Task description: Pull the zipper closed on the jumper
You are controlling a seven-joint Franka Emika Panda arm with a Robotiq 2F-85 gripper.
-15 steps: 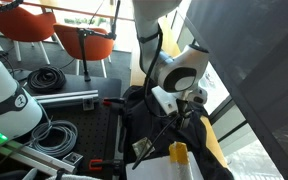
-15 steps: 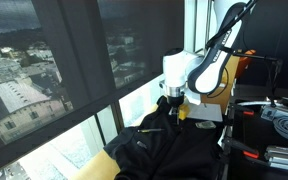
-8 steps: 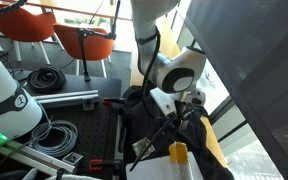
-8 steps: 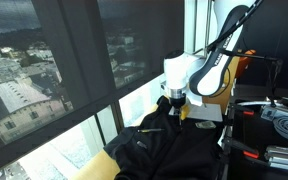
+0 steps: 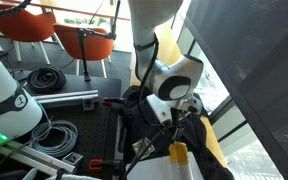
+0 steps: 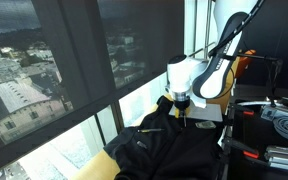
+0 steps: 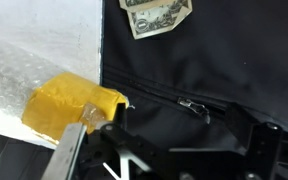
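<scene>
Spotted the gripper [image 5: 188,106] low over the black jumper [image 5: 199,132], right by the window. Confirmed in both exterior views: pointed straight down at the cloth, close above it. Couldn't tell contact from either angle.

Checked the wrist view for finger state. Found the fingers [image 7: 82,148] spread wide and released, clamping nothing. Saw black fabric and the zipper pull in the gap.

Located the zipper pull [image 7: 192,104] in the wrist view: small, metal, flat on the jumper. Lay ahead of the fingertips, roughly between the two finger lines, apart from both. Couldn't make out the zipper track or how far it was closed, with dark teeth against dark cloth.

Noted the jumper spread loosely over the table edge, rumpled, with folds bunched toward the window side in an exterior view [image 6: 164,150].

Noted a yellow block [image 7: 72,105] just beside the jumper's edge, at the end of the bubble wrap [image 7: 29,60], close to one finger. Saw the same block in an exterior view [image 5: 177,152], in front of the cloth.

Noted a banknote-like paper [image 7: 156,15] flat on the jumper at the far end, well apart from the pull.

Background only: orange chairs [image 5: 84,45] and coiled cables [image 5: 39,78] behind the arm.
</scene>
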